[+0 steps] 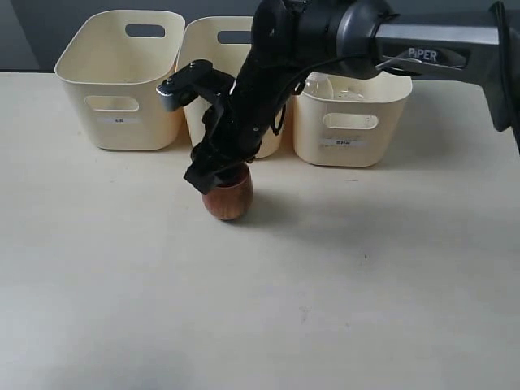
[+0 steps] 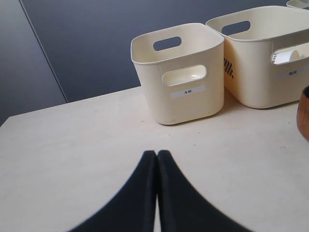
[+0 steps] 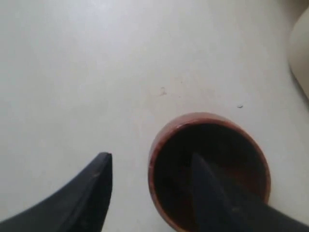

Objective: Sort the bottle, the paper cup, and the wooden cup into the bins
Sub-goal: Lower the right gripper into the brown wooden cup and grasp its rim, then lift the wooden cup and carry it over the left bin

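Observation:
The wooden cup (image 1: 230, 197) stands upright on the table in front of the middle bin (image 1: 213, 49). My right gripper (image 1: 213, 175) reaches down across the middle onto it. In the right wrist view that gripper (image 3: 149, 157) is open, with one finger inside the cup (image 3: 203, 118) and the other outside its wall. My left gripper (image 2: 157, 152) is shut on nothing, high over bare table; the cup's edge (image 2: 304, 116) shows beside it. A white shape, seemingly the paper cup (image 2: 285, 55), shows through the middle bin's (image 2: 263, 72) cutout. Something faint and clear, perhaps the bottle (image 1: 345, 92), lies in the right bin (image 1: 349, 122).
The three cream bins stand in a row at the table's far edge, the left bin (image 1: 122, 89) nearest my left wrist camera (image 2: 178, 92). The right arm's black links (image 1: 325, 32) hang over the middle and right bins. Pale tabletop (image 1: 260, 309) stretches in front of the cup.

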